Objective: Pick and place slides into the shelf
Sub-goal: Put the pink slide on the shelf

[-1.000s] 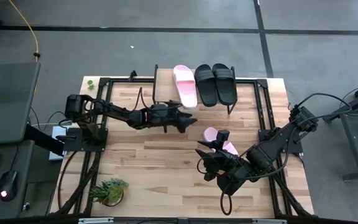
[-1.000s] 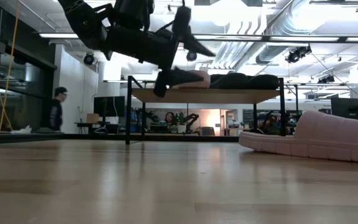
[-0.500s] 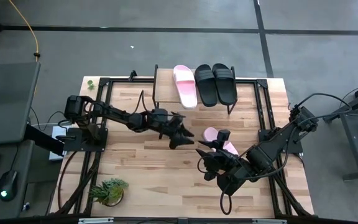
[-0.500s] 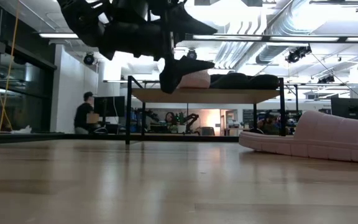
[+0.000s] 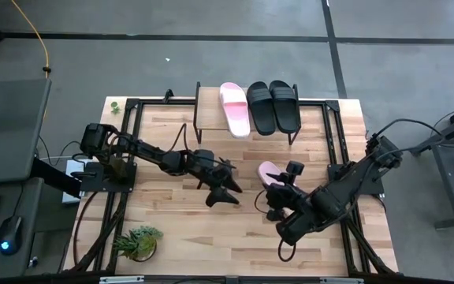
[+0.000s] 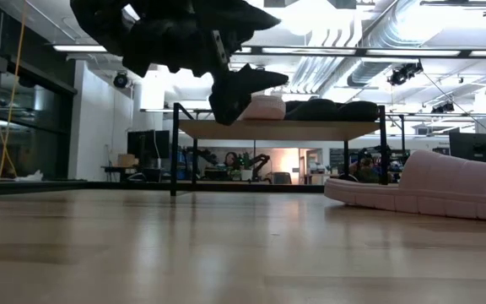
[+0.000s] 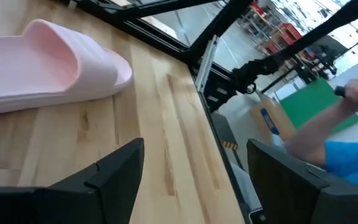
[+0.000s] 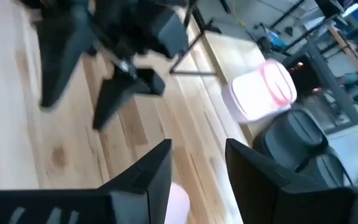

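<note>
One pink slide (image 5: 268, 171) lies sole-down on the tabletop, right of centre; it also shows in the left wrist view (image 7: 42, 62) and at the right of the low view (image 6: 429, 187). The shelf (image 5: 210, 112) at the far edge carries the other pink slide (image 5: 234, 109) and two black slides (image 5: 273, 106). My left gripper (image 5: 225, 196) hangs open above the table, left of the lying slide (image 7: 194, 146). My right gripper (image 5: 273, 199) is open over that slide's near end (image 8: 197, 149). I see no touch.
A small potted plant (image 5: 138, 242) stands at the table's near left corner. Black frame rails (image 5: 333, 134) run along the table's left and right sides. Bare wood lies between the shelf and both grippers. A person's sleeve (image 7: 353, 155) shows beyond the table.
My left gripper has moved from just in front of the shelf toward the table's near edge, staying open. My right gripper has shifted a little to the right over that slide's near end. The slides have stayed put.
</note>
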